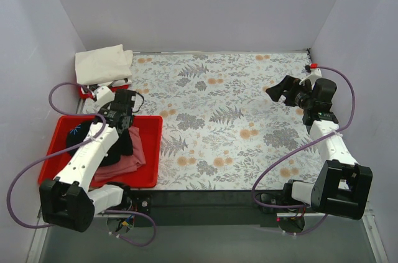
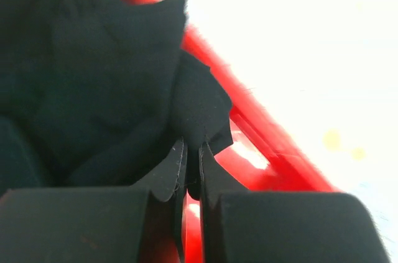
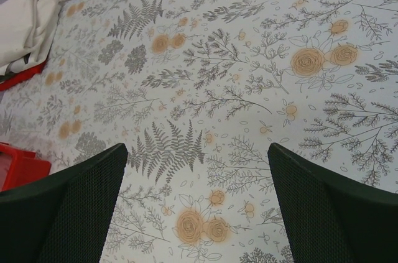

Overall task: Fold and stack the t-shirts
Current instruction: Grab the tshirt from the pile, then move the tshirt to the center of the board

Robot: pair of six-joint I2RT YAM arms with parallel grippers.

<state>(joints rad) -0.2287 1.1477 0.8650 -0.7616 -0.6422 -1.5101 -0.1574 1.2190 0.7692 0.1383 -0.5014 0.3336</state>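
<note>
The left gripper [image 2: 193, 151], jaws shut, pinches a fold of the black t-shirt [image 2: 106, 76] close to the rim of the near red tray [image 1: 154, 151], seemingly to lift it out for folding; the dusty pink t-shirt [image 1: 127, 162] lies crumpled beside and partly under it in the same tray; the cream-white t-shirt [image 1: 102, 64], already folded, rests on a second red tray [image 1: 83, 93] at the far left; the right gripper [image 1: 281, 91] hovers wide open and empty over the floral table cover [image 1: 217, 114] on the right, likely ready to take a corner.
</note>
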